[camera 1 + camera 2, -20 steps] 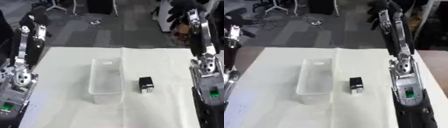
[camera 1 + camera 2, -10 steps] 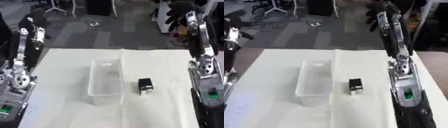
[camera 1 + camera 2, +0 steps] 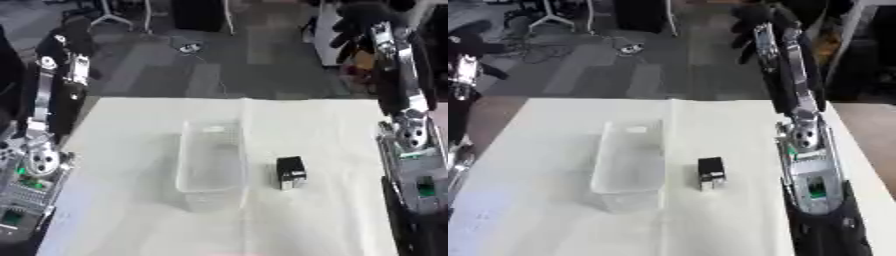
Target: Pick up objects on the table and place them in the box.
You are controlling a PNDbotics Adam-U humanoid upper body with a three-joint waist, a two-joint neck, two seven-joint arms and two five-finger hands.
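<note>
A clear plastic box (image 3: 210, 162) stands empty on the white table (image 3: 122, 210), long side running away from me. Just right of it, a small black block with a pale lower face (image 3: 290, 173) stands on the table, apart from the box. Both arms are raised well above the table. My left hand (image 3: 73, 31) shows dark at the upper left, over the floor beyond the table's far edge. At the upper right my right hand (image 3: 756, 21) also hangs high beyond the far edge. Neither hand is near the block or the box, and neither holds anything.
My left forearm (image 3: 35, 165) rises along the table's left edge and my right forearm (image 3: 811, 175) along its right edge. Beyond the far edge lies grey floor with cables and stands (image 3: 188, 47).
Both raised hands have shifted slightly at the top of the views. The box and the black block have not moved.
</note>
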